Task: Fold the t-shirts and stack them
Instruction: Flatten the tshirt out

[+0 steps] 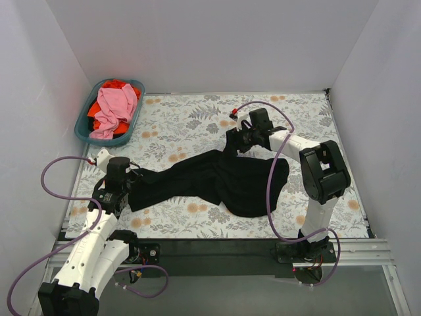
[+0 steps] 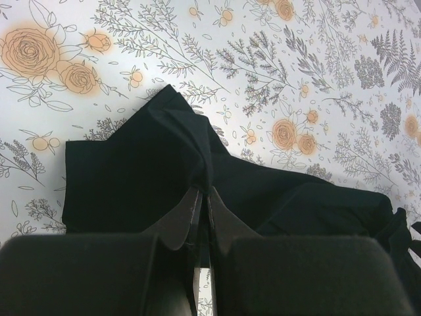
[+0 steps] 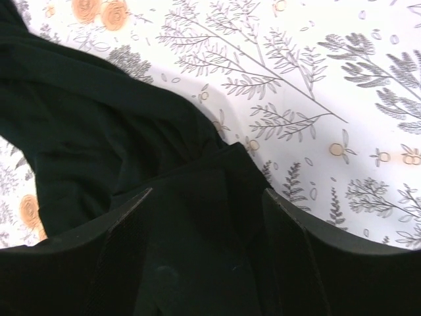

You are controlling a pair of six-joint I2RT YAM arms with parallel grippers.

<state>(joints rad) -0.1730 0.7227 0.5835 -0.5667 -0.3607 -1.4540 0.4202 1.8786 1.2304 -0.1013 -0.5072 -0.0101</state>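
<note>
Spreading the black t-shirt (image 1: 223,181) flat looks like the step in hand. It lies in a rumpled band across the middle of the table (image 1: 184,118), narrow on the left and bunched into a wide lobe on the right.

The left gripper (image 2: 202,196) has its jaws pressed together on a raised fold at the shirt's left end. The right gripper (image 3: 207,197) stands wide apart over a flap midway along the shirt's far edge. Cloth lies between its fingers, but nothing is pinched.

To do this well, the right pincer should probably settle lower and close on a single edge, not a thick wad. Then both arms can draw apart evenly, keeping the cloth low so it slides rather than lifts. A lopsided pull would likely twist the body and trap wrinkles under the later fold.

The pink tee (image 1: 117,105) and the orange-red tee (image 1: 105,124) wait in the teal basket (image 1: 84,128) at the far left corner, well apart from this work.
</note>
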